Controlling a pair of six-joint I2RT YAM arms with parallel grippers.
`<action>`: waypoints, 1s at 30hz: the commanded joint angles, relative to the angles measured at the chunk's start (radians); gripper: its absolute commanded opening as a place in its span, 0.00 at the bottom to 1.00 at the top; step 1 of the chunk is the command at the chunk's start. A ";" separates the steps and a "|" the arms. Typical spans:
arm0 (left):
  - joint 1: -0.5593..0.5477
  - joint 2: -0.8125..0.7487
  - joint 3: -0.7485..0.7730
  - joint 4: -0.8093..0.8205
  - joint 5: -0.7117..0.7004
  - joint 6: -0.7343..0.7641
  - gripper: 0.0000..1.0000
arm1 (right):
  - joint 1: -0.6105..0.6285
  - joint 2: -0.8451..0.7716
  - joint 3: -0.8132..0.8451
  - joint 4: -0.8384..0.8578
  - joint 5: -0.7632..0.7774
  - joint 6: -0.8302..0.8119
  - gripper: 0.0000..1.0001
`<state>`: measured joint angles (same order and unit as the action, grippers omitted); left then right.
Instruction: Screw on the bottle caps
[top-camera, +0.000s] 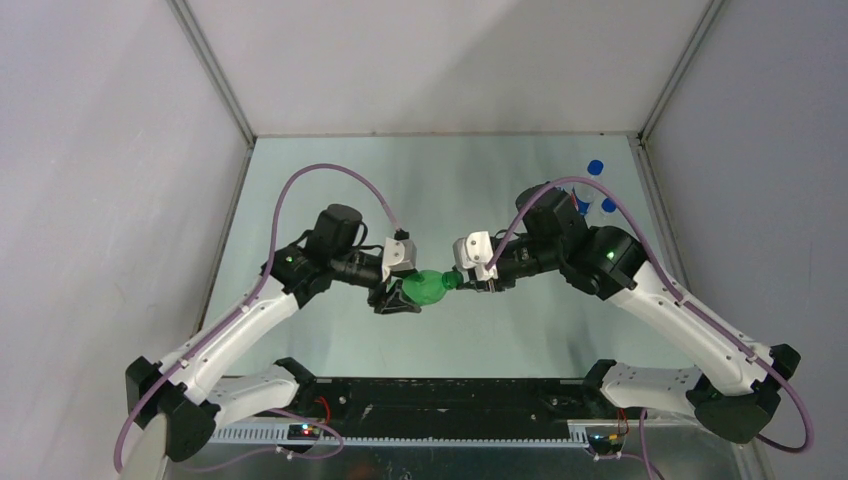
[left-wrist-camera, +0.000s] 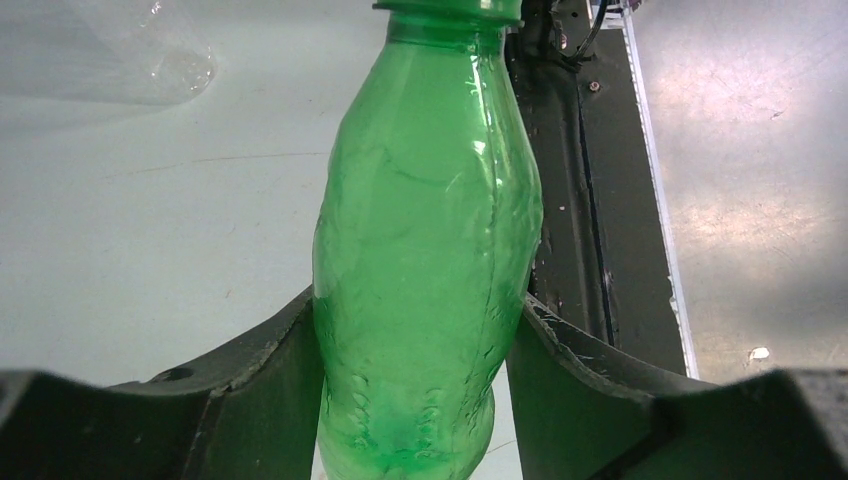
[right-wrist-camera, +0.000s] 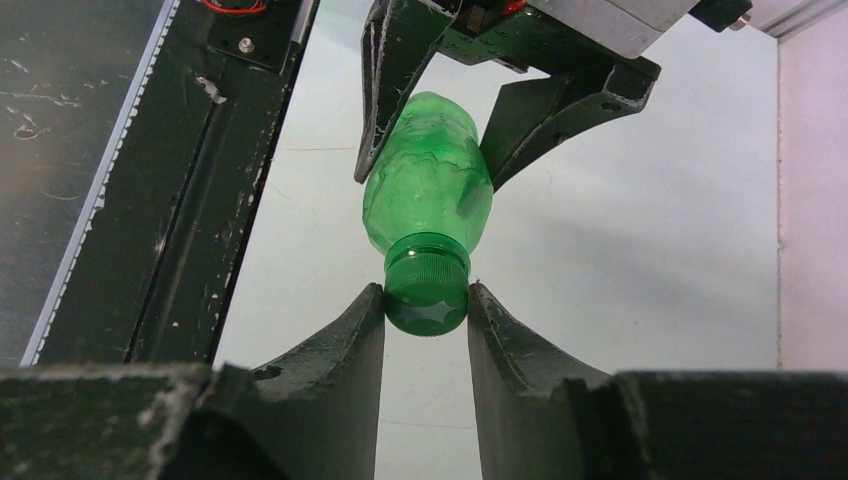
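Observation:
My left gripper (top-camera: 400, 296) is shut on the translucent green bottle (top-camera: 428, 288), which it holds tilted above the table with the neck pointing right and up. In the left wrist view the bottle (left-wrist-camera: 425, 250) fills the space between both fingers. My right gripper (top-camera: 472, 280) is shut on the dark green cap (right-wrist-camera: 427, 290), which sits on the bottle's neck; in the right wrist view both fingertips (right-wrist-camera: 370, 312) press the cap's sides, and the bottle (right-wrist-camera: 428, 190) runs away from them to the left gripper (right-wrist-camera: 430, 150). The white cap and the clear unlabelled bottle are out of view, apart from a clear plastic shape (left-wrist-camera: 120, 60) lying on the table.
Two bright blue caps (top-camera: 602, 186) show at the back right beside the right arm. The black base rail (top-camera: 450, 405) runs along the near edge. Grey walls close the table (top-camera: 440, 190) at the back and sides.

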<state>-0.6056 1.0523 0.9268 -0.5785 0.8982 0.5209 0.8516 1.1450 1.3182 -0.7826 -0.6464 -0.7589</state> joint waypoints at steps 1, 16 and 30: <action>0.005 -0.041 0.014 0.089 0.041 -0.038 0.00 | 0.011 0.018 0.007 0.013 -0.007 0.018 0.30; -0.137 -0.203 -0.152 0.503 -0.371 -0.125 0.00 | -0.080 0.119 0.007 0.098 -0.113 0.501 0.08; -0.382 -0.260 -0.313 0.848 -0.987 -0.022 0.00 | -0.116 0.196 0.007 0.136 0.121 1.120 0.00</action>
<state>-0.9154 0.8154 0.5915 -0.1219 0.0776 0.4549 0.7212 1.3018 1.3193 -0.6907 -0.5865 0.1246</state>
